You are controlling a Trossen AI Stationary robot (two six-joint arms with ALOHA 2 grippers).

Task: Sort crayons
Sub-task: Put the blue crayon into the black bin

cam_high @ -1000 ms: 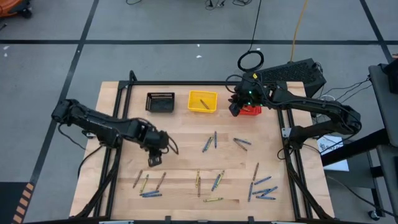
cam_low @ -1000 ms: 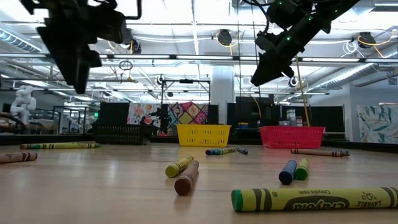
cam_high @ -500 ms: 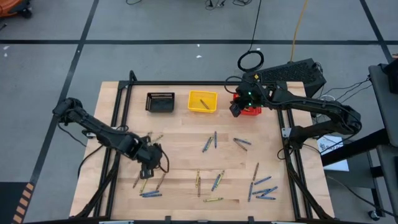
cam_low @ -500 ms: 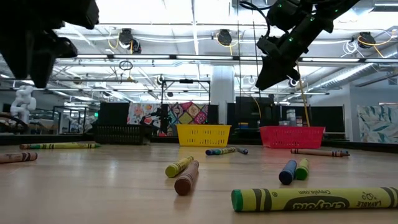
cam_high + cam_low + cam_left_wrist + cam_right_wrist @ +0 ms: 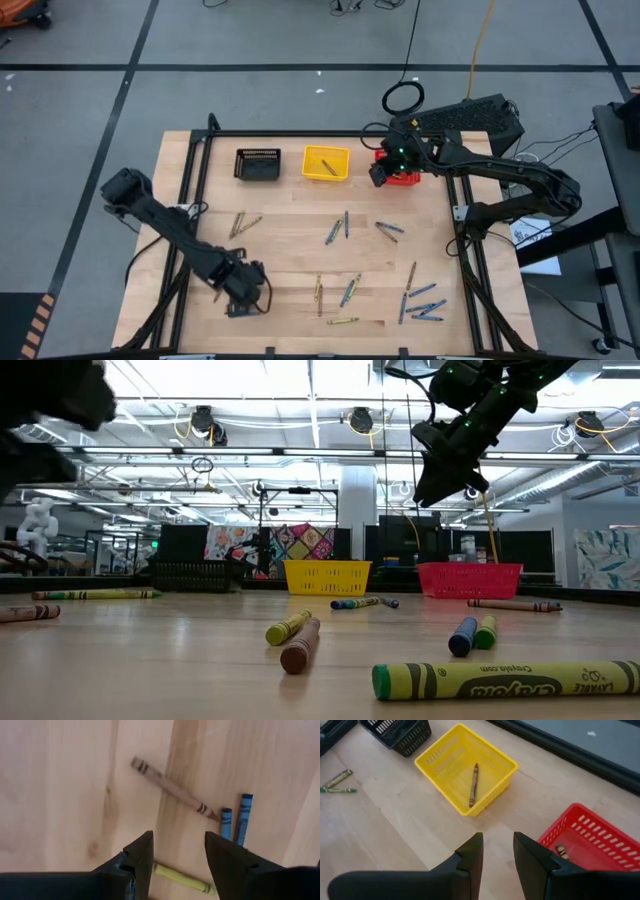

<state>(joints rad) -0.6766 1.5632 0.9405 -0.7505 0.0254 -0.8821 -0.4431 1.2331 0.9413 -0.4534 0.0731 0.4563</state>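
Observation:
Crayons lie scattered on the wooden table [image 5: 300, 255]. My left gripper [image 5: 244, 295] is open and empty, low over the near left part, pointing down. Its wrist view shows a tan crayon [image 5: 170, 790], two blue crayons [image 5: 234, 820] and a yellow crayon [image 5: 181, 879] below its fingers [image 5: 177, 855]. My right gripper [image 5: 378, 172] is open and empty at the far side, raised beside the red basket [image 5: 407, 179]. A brown crayon [image 5: 473, 785] lies in the yellow basket [image 5: 440, 757], and another crayon [image 5: 562, 851] lies in the red basket [image 5: 600, 832].
A black basket [image 5: 258, 164] stands left of the yellow basket [image 5: 326, 163] along the far edge. Loose crayons lie at mid-table [image 5: 338, 230], at the near right [image 5: 422, 300] and near the left side [image 5: 240, 225]. Close to the low camera lies a yellow-green crayon [image 5: 500, 680].
My left gripper has gone toward the table's near edge, from mid-left of the table to over the crayons at the near left. It has stayed open. My right gripper has kept its place by the red basket.

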